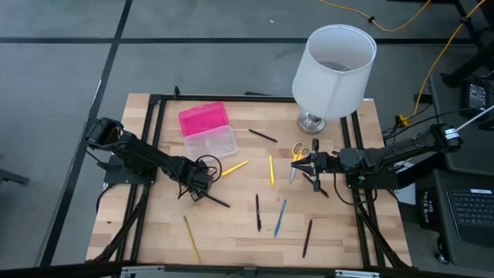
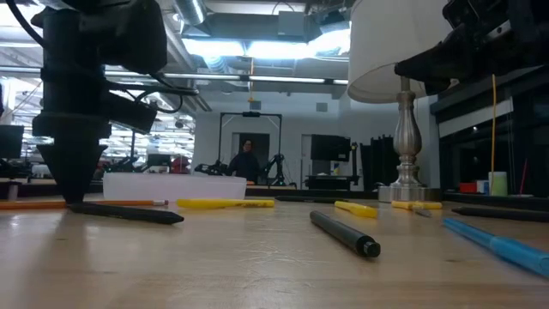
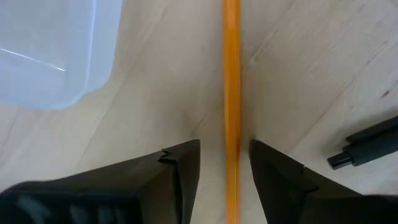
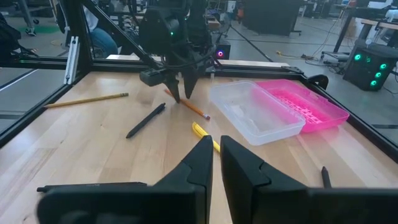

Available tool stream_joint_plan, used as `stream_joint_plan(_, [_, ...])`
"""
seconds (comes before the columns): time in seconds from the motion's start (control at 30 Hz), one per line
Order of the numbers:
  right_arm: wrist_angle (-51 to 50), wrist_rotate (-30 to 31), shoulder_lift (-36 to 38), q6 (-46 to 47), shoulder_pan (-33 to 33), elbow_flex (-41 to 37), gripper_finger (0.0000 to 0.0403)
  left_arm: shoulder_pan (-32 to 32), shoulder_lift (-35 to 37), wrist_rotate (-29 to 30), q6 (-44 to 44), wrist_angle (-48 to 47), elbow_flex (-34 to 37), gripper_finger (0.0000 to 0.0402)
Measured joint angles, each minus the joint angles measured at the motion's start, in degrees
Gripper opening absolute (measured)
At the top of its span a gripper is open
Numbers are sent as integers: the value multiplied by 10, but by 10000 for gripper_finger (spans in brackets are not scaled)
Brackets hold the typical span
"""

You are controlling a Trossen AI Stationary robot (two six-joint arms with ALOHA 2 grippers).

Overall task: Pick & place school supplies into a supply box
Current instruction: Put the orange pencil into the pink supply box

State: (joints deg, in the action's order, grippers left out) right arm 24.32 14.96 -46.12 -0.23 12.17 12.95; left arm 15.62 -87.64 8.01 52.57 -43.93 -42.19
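Wooden worktop (image 1: pixel 231 232) carries a white lamp (image 1: pixel 332 69) at its far right corner, with scattered pens around. Mid-left, the left gripper (image 3: pixel 225 165), fingers apart, straddles an orange pencil (image 3: pixel 231 93) beside the open supply box (image 1: pixel 207 130); a black pen (image 3: pixel 367 149) lies close. Right gripper (image 1: pixel 299 164), fingers nearly together and empty, hovers near the scissors (image 1: pixel 299 149).

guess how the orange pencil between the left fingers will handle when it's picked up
The orange pencil looks thin, straight and rigid, so probably stiff and light. Lying flat on the table, it may roll if nudged. The left gripper straddles it, so a shallow grip could let it slip or pivot.
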Motion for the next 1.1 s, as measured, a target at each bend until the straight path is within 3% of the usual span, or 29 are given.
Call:
stream_joint_plan(0.3, [0, 0, 0, 0, 0, 0, 37, 0, 0, -14, -19, 26, 1, 124])
stream_joint_plan(0.93, [1, 0, 0, 1, 0, 0, 37, 1, 0, -2, -8, 31, 0, 15])
stream_joint_plan(1.1, [1, 0, 0, 1, 0, 0, 37, 8, -1, 15, -8, 23, 0, 8])
